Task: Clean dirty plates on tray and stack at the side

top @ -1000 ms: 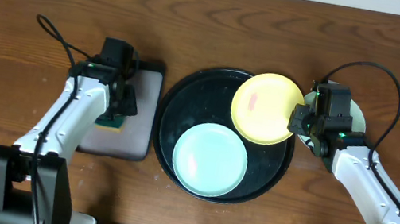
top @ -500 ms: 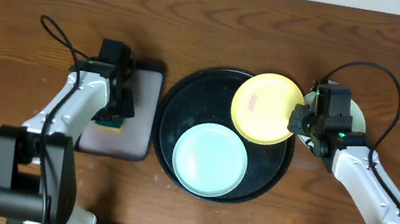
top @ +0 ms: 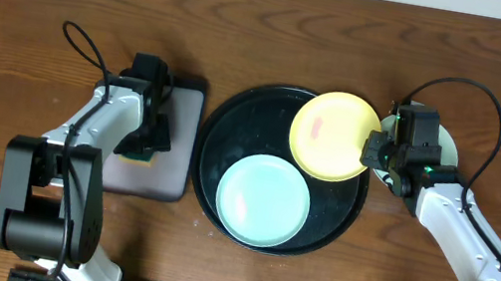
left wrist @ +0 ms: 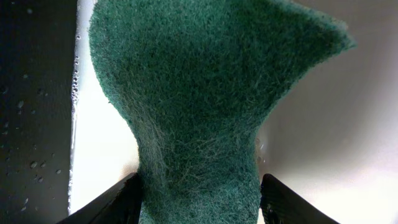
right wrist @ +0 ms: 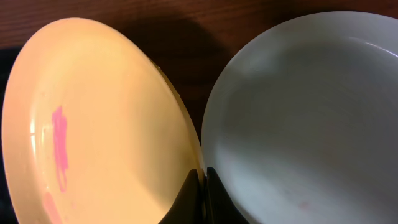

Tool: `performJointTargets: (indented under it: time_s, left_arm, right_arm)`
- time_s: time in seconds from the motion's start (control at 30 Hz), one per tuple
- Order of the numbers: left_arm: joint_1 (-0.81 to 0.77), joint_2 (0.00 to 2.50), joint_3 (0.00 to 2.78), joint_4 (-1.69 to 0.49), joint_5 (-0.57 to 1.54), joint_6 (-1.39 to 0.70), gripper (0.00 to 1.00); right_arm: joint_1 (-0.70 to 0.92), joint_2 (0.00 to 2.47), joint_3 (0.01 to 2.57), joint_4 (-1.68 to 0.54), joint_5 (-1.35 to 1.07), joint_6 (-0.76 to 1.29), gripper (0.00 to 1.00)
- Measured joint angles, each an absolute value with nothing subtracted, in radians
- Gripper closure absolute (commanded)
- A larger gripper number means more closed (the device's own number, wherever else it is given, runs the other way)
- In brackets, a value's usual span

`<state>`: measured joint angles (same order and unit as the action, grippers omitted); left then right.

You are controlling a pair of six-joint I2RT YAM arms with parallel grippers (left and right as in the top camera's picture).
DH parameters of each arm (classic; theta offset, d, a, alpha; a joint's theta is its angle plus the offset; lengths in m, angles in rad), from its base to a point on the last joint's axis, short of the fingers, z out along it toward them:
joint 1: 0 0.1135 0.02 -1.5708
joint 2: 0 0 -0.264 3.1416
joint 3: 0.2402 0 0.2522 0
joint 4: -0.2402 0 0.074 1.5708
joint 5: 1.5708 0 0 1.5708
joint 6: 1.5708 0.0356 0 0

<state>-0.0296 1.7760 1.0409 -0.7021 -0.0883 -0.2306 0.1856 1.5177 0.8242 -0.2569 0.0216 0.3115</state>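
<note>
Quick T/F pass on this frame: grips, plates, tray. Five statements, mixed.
1. The right gripper grips the yellow plate by its rim. True.
2. The yellow plate is clean. False: it carries a pink smear.
3. The left gripper is empty. False: it is holding a green sponge.
4. A mint plate lies in the tray. True.
5. The sponge rests on the mint plate. False: it is off to the left, apart from the tray.

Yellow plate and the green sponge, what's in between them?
From overhead, between the sponge and yellow plate lie the grey tray edge, then the black tray rim and bare floor.
</note>
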Motion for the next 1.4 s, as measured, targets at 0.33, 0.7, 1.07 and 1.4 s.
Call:
performJointTargets:
  time_s: [0.33, 0.7, 1.07, 1.4]
  left_arm:
    - [-0.03, 1.681, 1.041, -0.701, -0.036, -0.23, 0.35]
    - [-0.03, 1.399, 1.041, -0.752, -0.029, -0.227, 0.31]
    - [-0.013, 1.456, 1.041, -0.752, -0.008, -0.204, 0.32]
    - [0.101, 1.605, 1.041, -0.731, 0.108, -0.142, 0.33]
  right_arm:
    - [0.186, 1.518, 0.824, -0.257, 0.021, 0.311, 0.99]
    - [0.186, 1.518, 0.824, -0.257, 0.021, 0.311, 0.99]
    - [0.186, 1.518, 0.824, -0.257, 0.022, 0.311, 0.99]
    - [0.186, 1.518, 0.824, -0.257, 0.022, 0.311, 0.99]
